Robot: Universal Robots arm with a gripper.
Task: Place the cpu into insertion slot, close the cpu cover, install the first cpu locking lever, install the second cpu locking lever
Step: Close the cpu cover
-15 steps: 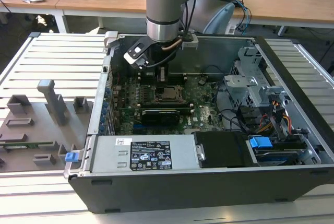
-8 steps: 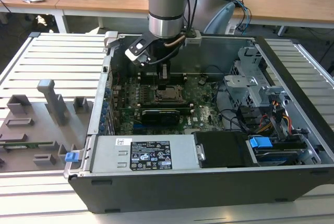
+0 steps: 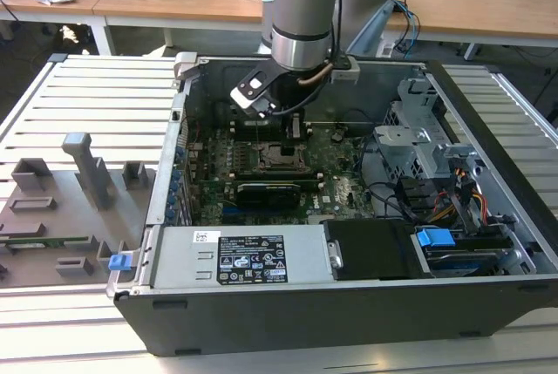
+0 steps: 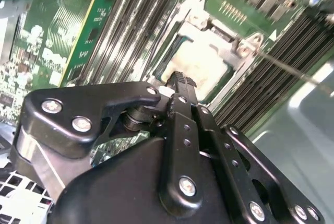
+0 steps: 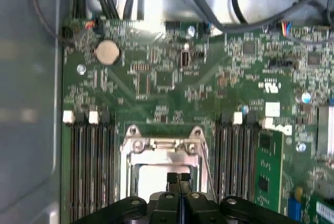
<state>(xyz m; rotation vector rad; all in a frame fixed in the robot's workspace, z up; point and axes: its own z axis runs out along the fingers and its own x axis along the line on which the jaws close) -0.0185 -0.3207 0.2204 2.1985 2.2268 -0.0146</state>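
The cpu (image 5: 151, 179), a pale silvery square, lies in the insertion slot (image 3: 281, 159) on the green motherboard inside the open computer case. The metal frame of the cpu cover (image 5: 164, 146) lies down around it, its window showing the chip (image 4: 206, 67). My gripper (image 5: 178, 177) is shut with nothing between its fingers. Its tips hover just above the chip's near edge (image 4: 180, 79), and in the exterior view the gripper (image 3: 292, 125) hangs over the socket. A thin locking lever (image 4: 292, 70) sticks out sideways from one socket corner over the memory slots.
Rows of black memory slots (image 5: 91, 172) flank the socket on both sides. A green upright card (image 5: 266, 166) stands close by. The case wall (image 3: 179, 130), a black card (image 3: 270, 191), the drive cage (image 3: 418, 143) with cables and the power supply (image 3: 244, 256) surround the board.
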